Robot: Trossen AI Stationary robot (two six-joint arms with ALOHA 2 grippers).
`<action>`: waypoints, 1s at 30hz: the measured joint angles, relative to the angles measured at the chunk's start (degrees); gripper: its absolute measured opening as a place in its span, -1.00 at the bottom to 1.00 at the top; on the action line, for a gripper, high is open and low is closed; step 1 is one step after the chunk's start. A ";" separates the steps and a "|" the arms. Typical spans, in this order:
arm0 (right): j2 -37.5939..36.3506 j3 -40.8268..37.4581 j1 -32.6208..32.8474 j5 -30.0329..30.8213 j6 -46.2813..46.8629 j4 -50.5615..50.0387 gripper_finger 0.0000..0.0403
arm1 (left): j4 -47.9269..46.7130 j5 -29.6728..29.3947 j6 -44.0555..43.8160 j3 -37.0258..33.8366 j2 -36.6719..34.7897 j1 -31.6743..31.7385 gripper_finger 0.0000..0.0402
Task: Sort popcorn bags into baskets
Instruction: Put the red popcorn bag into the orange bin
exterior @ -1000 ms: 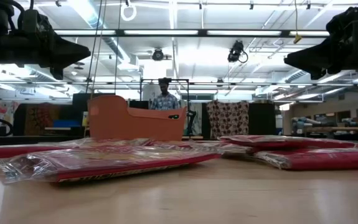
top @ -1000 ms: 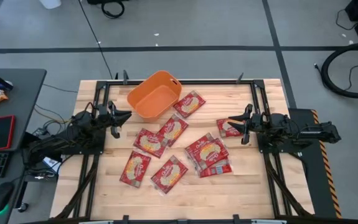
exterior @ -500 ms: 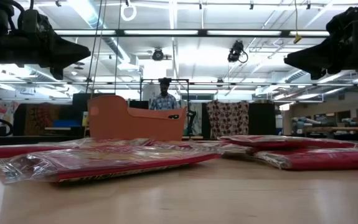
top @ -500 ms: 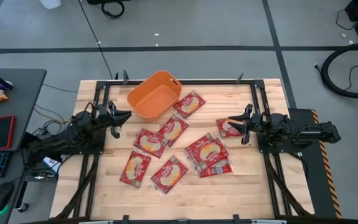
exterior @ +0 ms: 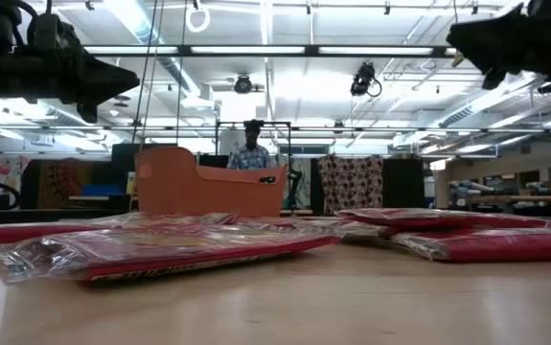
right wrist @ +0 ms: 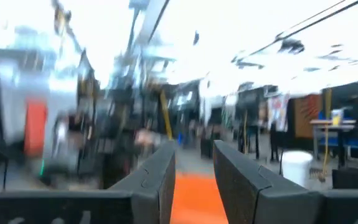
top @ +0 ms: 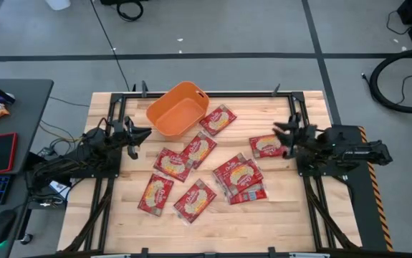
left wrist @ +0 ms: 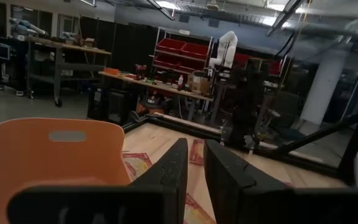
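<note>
Several red popcorn bags lie flat on the wooden table in the high view: one (top: 218, 120) by the orange basket (top: 179, 115), others at the middle (top: 198, 148), near side (top: 195, 201) and in an overlapping heap (top: 238, 178). One bag (top: 266, 145) lies just in front of my right gripper (top: 281, 140), which hovers high above the table (exterior: 459, 38), open and empty. My left gripper (top: 140, 141) waits at the table's left, raised (exterior: 126, 81), open by a narrow gap (left wrist: 195, 155), pointing across the table past the basket's near side.
The basket stands at the far middle of the table, with nothing visible inside. Bare wood shows along the near edge and the far right corner. A desk with a red phone (top: 3, 152) and keyboard stands left of the table. A person (exterior: 252, 149) stands far behind the table.
My right gripper has risen and drawn back toward the table's right edge, tipping its fingers upward; its wrist view is blurred by motion. The bag in front of it shows more fully now. The bags and basket have stayed put.
</note>
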 joint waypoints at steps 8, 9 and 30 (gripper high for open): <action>4.44 0.99 -3.46 -0.28 10.24 -2.24 -0.44 | 7.52 -0.10 -10.91 0.01 -0.02 -0.02 -0.72; 5.38 0.99 -3.70 -2.90 10.22 -1.56 -0.44 | 8.09 -0.09 -11.06 0.00 -0.02 -0.02 -0.72; 45.15 20.52 -1.23 11.25 11.93 -33.71 -0.44 | 13.22 -0.24 -10.65 0.00 -0.02 -0.02 -0.72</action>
